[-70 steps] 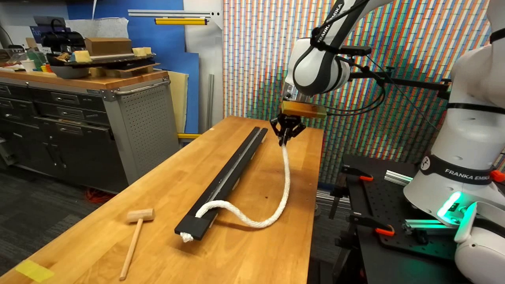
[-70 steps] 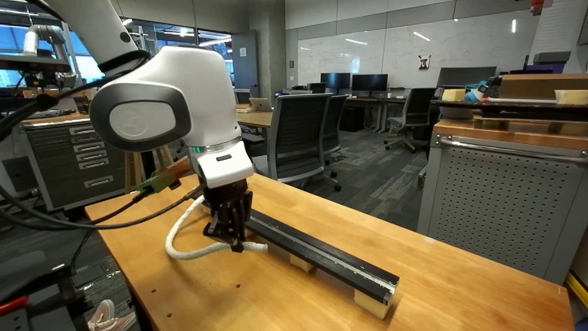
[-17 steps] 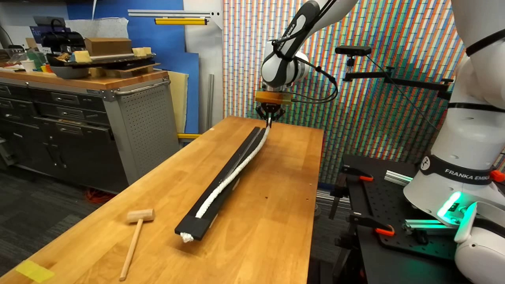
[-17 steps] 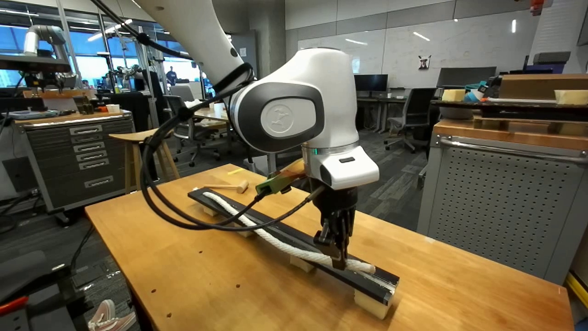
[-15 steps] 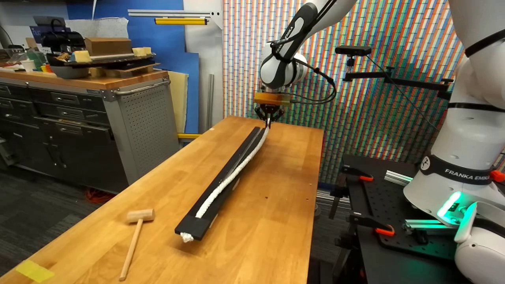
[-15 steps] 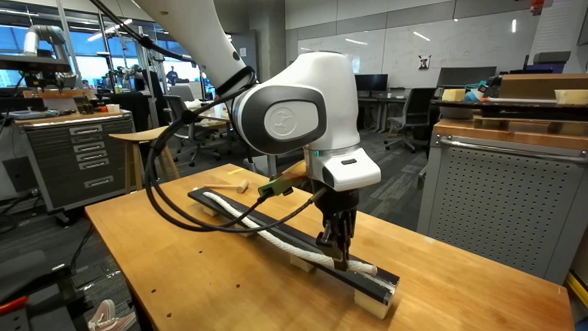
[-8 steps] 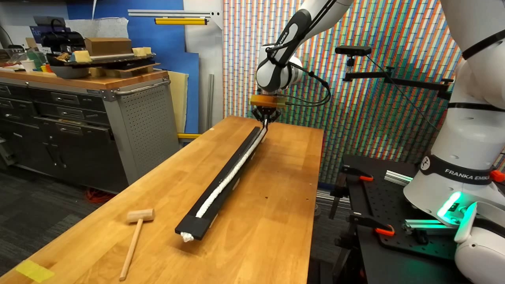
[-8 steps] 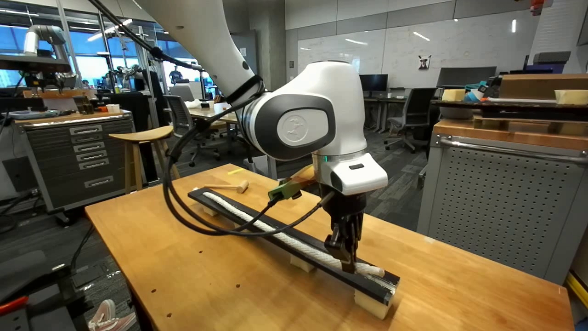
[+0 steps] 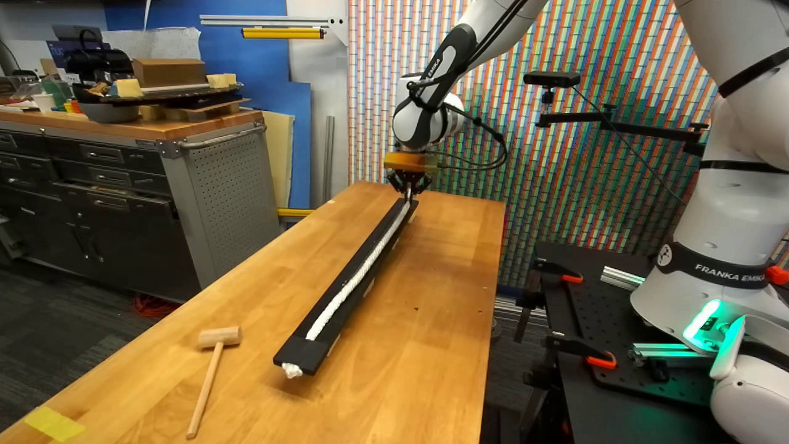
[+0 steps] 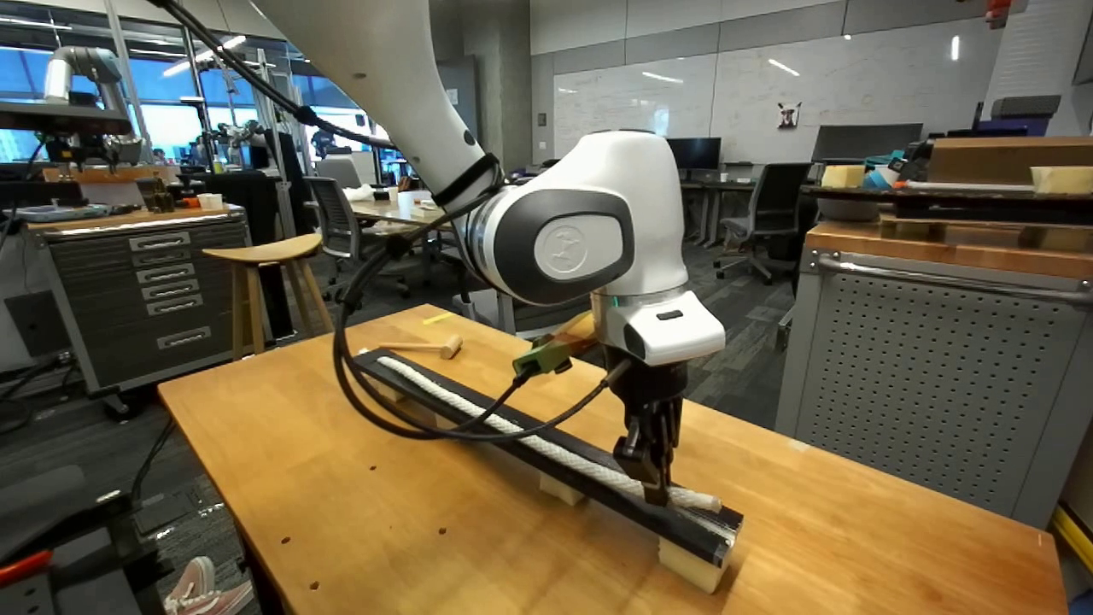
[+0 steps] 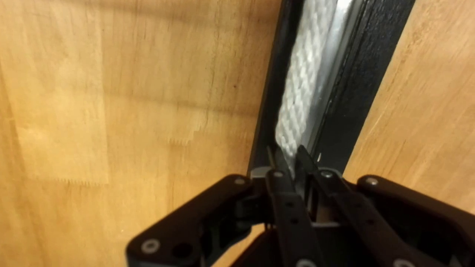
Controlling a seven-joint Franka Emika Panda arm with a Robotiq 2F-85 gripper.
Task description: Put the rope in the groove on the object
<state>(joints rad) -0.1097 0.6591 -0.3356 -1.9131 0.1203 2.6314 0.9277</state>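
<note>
The white rope (image 9: 363,268) lies along the top of the long black bar (image 9: 302,354), one end passing under the bar's near end. It also shows in an exterior view (image 10: 589,466). In the wrist view the rope (image 11: 300,85) lies over the left side of the silvery groove (image 11: 328,70), which shows bare beside it; whether it sits down inside is unclear. My gripper (image 11: 288,154) is shut on the rope close to its free end, low over the bar, as both exterior views show (image 9: 407,196) (image 10: 656,495). The free tip extends past the fingers above the groove.
A wooden mallet (image 9: 220,337) lies on the wooden table (image 9: 425,376) beside the bar. Pale blocks (image 10: 692,565) hold the bar off the table. Yellow tape (image 9: 54,423) is on the table's corner. A grey cabinet (image 9: 222,197) stands beyond the table's edge. Cables (image 10: 341,359) hang from the arm.
The rope earlier curved out over the table beside the bar; now it is straight along it. My gripper, still holding it, has moved sideways over the bar, towards its far end, and lower.
</note>
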